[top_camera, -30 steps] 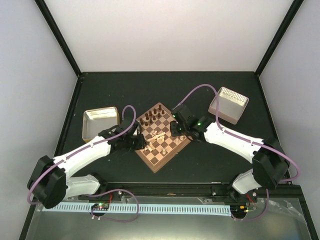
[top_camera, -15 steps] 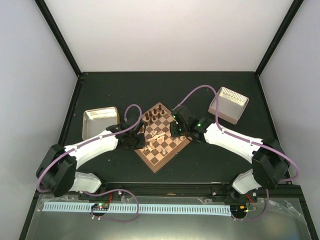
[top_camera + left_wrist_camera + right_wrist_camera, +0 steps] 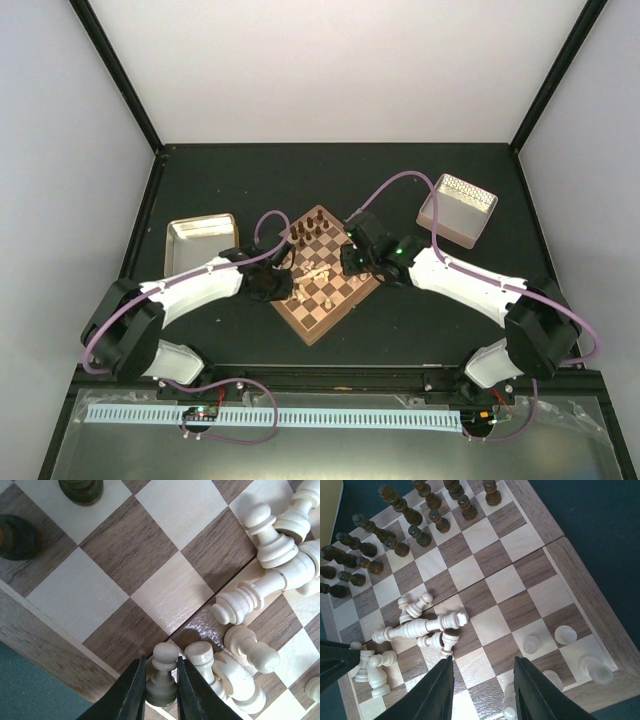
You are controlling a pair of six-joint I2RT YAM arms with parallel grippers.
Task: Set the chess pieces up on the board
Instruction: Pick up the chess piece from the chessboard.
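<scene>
Since a second ago your left arm has swung its elbow inward and carried the left gripper (image 3: 160, 666) a little farther over the board's (image 3: 322, 328) left corner; your right arm has barely shifted. The left jaws are closed narrowly on a pale pawn (image 3: 165, 655), which stands upright between them just inside the board's rim, beside the heap of toppled pale pieces (image 3: 422, 627). The right gripper (image 3: 484, 664) hangs spread wide with nothing in it, above bare squares just right of that heap. The dark pieces (image 3: 415, 517) stand along the board's far edges.
</scene>
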